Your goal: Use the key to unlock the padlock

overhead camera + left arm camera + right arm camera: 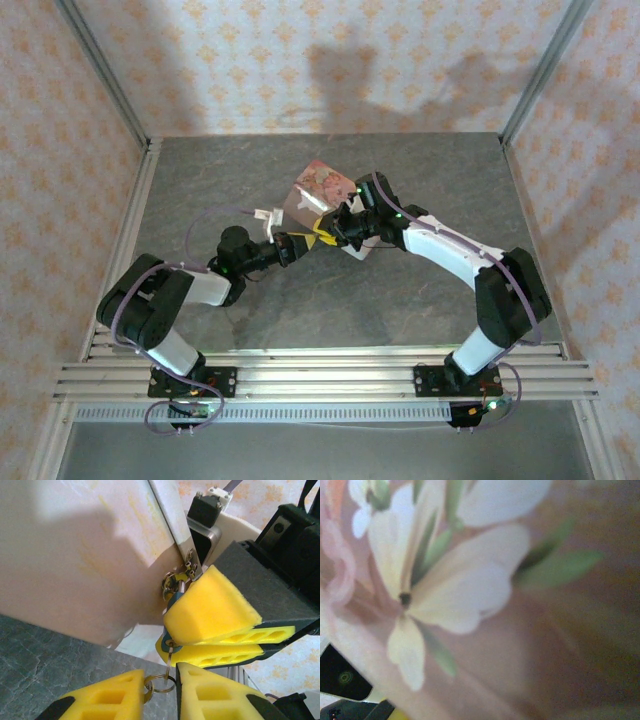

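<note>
Grey stone-look table (pixel 400 300), patterned walls around it. Left arm (pixel 180 290) and right arm (pixel 470 255) both reach in and meet mid-table at the pink tin (pixel 322 183). The tin is tilted up off the table. The left wrist view shows its pale side close up (pixel 75 555), and the right wrist view shows its flower print, blurred (pixel 470 590).

Right gripper (pixel 167 630) is at the tin's edge, and its yellow fingers (pixel 210 610) are pressed together, clamped on the padlock (pixel 171 601). The padlock's teal body peeks out at the fingertips, and it hangs from the tin's metal hasp (pixel 189 562).

Left gripper (pixel 161 677) sits just below, tips pointing sideways at the padlock. Its fingers (pixel 100 700) stand a narrow gap apart. The key ring (pixel 160 685) sits in that gap, touching one finger; can't tell if it's actually pinched.

The key (pixel 168 662), a thin silvery shaft, runs from the ring up into the padlock's underside. Padlock and key are mid-table, off the surface, between the two grippers.
</note>
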`<state>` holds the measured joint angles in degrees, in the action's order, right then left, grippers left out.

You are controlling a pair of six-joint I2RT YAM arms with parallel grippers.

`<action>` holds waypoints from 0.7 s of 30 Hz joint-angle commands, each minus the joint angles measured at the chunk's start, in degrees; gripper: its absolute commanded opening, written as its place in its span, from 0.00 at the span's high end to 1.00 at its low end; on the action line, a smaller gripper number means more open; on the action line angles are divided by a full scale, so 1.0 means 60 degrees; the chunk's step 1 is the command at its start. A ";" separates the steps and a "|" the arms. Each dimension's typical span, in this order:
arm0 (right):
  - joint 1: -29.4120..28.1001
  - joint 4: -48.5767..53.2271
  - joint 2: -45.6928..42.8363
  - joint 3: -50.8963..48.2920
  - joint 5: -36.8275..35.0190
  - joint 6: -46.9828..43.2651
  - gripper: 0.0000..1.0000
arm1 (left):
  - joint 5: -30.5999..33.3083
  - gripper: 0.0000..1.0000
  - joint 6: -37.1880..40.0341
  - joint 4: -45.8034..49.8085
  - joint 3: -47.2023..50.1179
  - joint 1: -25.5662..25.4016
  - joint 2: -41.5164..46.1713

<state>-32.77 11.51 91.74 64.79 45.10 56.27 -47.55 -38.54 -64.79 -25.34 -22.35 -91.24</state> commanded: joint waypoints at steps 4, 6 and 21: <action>0.0130 -0.0017 -0.0181 -0.0157 0.0245 -0.0004 1.00 | 0.0037 0.84 0.0284 -0.0056 0.0078 0.0082 0.0439; 0.0130 -0.0039 -0.0186 -0.0135 0.0272 0.0011 1.00 | 0.0022 0.84 0.0286 -0.0015 0.0042 0.0078 0.0445; 0.0130 -0.0230 -0.0144 -0.0190 0.0360 0.0163 1.00 | -0.0073 1.00 0.0316 -0.0083 -0.0127 0.0071 0.0324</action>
<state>-32.58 11.46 91.74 64.79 45.50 56.16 -47.59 -37.63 -63.83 -25.23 -22.13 -89.95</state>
